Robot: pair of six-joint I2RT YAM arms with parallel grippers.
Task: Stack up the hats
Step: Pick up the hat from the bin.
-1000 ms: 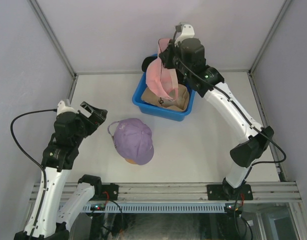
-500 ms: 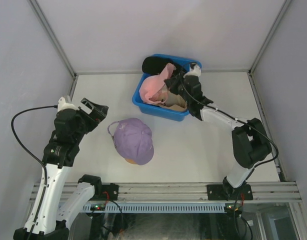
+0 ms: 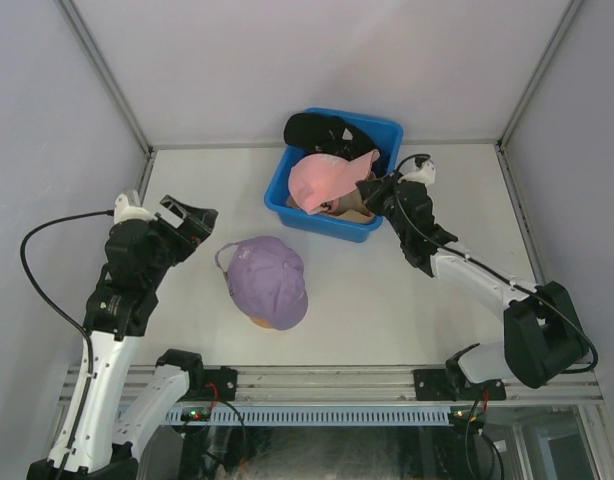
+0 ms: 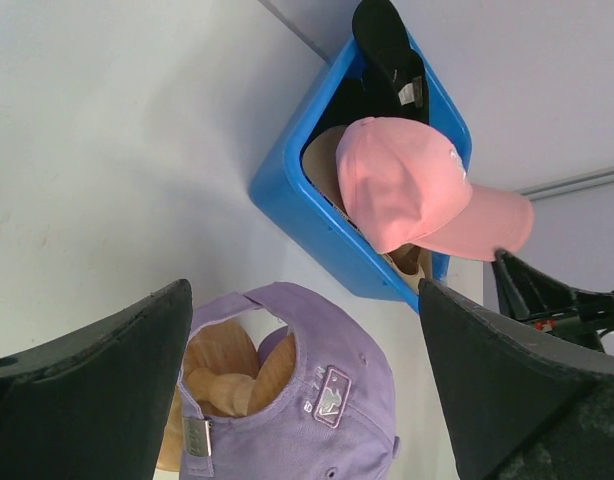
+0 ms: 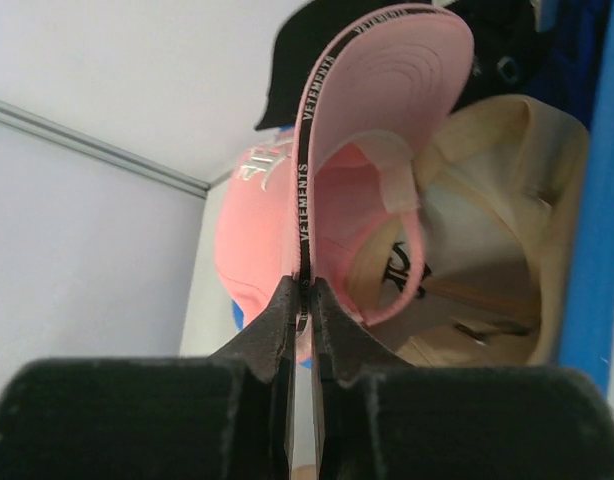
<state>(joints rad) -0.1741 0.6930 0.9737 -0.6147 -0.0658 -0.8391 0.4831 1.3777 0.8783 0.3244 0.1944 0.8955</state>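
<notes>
My right gripper [image 3: 368, 186] [image 5: 303, 285] is shut on the brim edge of the pink hat [image 3: 322, 180] [image 5: 257, 240], which hangs over the blue bin [image 3: 317, 222]. Under it in the bin lies a tan hat [image 3: 349, 206] [image 5: 507, 230], and a black hat [image 3: 317, 130] [image 5: 307, 40] droops over the bin's far rim. The lavender hat [image 3: 270, 280] [image 4: 337, 400] sits on the wooden head form [image 4: 227, 370] mid-table. My left gripper [image 3: 190, 225] [image 4: 305, 300] is open and holds nothing, raised to the left of the lavender hat.
The bin stands at the back centre against the rear wall. Grey walls and metal frame posts close in the table on three sides. Bare white tabletop lies left of the bin and to the right of the lavender hat.
The right arm has dropped from high over the bin and folded down to the right, bringing the pink hat low over the bin. The left arm has barely shifted.
</notes>
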